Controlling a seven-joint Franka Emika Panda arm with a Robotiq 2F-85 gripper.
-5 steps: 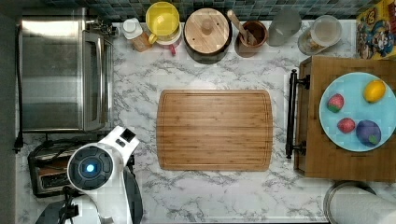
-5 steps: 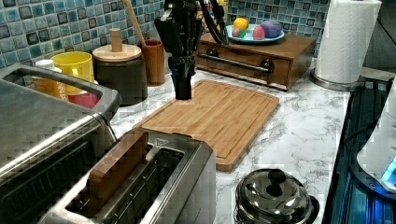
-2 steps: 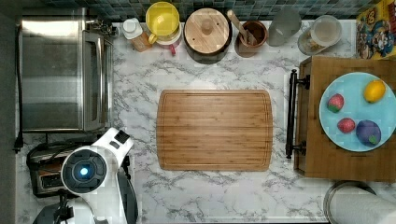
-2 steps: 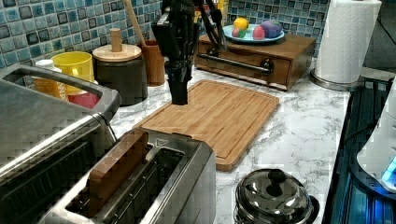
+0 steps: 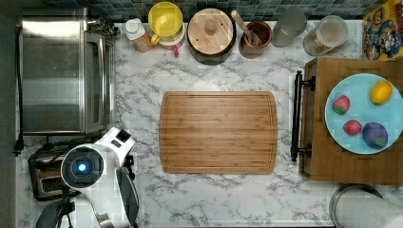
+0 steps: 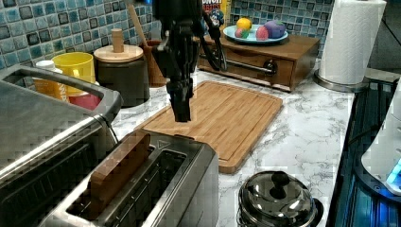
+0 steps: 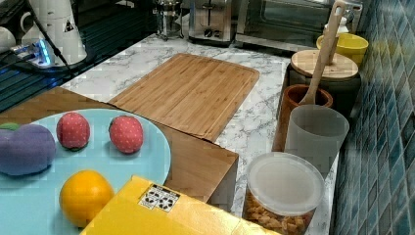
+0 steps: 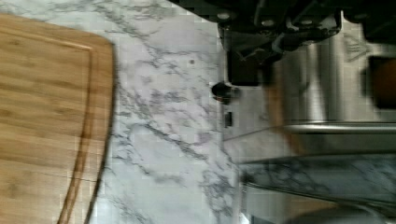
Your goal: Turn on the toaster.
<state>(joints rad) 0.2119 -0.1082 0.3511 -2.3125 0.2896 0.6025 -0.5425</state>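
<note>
The toaster is a shiny steel two-slot box in the left view's foreground, with a brown slice standing in one slot. In the top view, the toaster is at the lower left, mostly covered by my arm. My gripper hangs shut and empty, pointing down, just above the toaster's far end and a little beyond it. In the wrist view, the gripper sits right by the toaster's small black lever knob and is not touching it. The toaster is also far back in the right view.
A large steel toaster oven stands directly beside the toaster. A wooden cutting board lies mid-counter. A small steel pot sits on the toaster's other side. Jars and cups line the back wall. A fruit plate rests on a wooden box.
My arm has moved slightly lower in the left view. The gripper now hangs near the toaster's end.
</note>
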